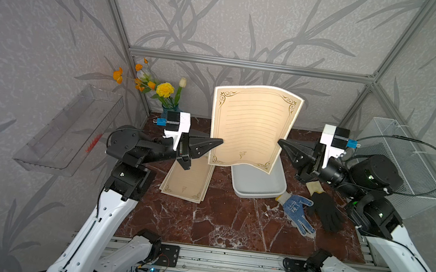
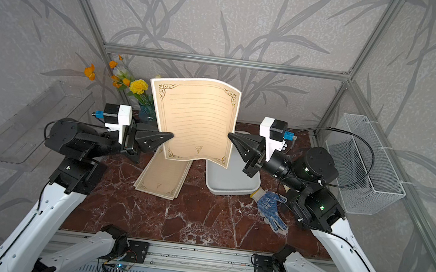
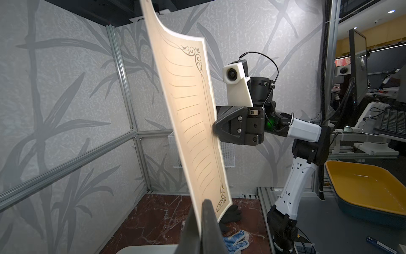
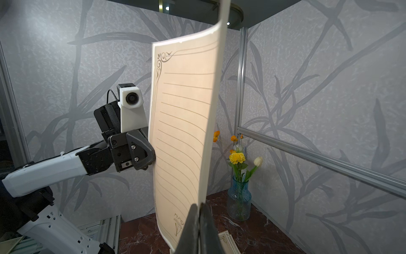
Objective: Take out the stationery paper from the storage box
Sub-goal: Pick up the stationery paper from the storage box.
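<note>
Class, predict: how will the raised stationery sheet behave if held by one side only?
Probably floppy: the stationery sheet bows and curls at its corners though held at both sides. Likely very light: it looks thin edge-on.

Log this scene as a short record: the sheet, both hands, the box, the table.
Held sheet: upright, curled, clear of the table
Left hand: shut on one side edge
Right hand: shut on the opposite edge
Storage box: visible part holds no paper
Stack of sheets: flat on the table beside the box
Also: dotted glove, black glove, flower vase
</note>
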`<state>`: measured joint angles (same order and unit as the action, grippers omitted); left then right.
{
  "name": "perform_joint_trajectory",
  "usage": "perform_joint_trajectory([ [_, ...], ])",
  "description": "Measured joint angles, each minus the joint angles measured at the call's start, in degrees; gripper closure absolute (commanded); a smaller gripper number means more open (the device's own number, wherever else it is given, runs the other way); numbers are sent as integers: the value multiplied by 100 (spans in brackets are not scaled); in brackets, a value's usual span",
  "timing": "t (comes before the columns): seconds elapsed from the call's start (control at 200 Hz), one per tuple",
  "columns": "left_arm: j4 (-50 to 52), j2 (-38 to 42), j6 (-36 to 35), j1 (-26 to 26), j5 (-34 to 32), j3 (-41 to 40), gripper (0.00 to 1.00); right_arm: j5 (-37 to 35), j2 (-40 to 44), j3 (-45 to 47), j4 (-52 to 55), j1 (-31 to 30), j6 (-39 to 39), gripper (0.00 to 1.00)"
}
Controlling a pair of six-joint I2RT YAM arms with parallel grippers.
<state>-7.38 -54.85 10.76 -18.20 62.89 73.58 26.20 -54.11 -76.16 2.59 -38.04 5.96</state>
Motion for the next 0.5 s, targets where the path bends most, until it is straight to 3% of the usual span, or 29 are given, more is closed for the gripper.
perform_joint_trajectory([
  [0.04, 291, -66, -105, 42, 20, 166, 100, -85, 0, -7, 50, 0, 2, 38],
  [0.105, 754, -170, -240, 186, 68, 420, 100, -236, -13, -33, 118, 2, -9, 31],
  [0.345, 1587, -542, -140, 1405, 319, 708, 100, -695, -120, -190, 319, 28, -114, 29],
  [0.5, 2149, -861, -20, 1871, 428, 708, 100, -800, -195, -199, 389, 28, -173, 29],
])
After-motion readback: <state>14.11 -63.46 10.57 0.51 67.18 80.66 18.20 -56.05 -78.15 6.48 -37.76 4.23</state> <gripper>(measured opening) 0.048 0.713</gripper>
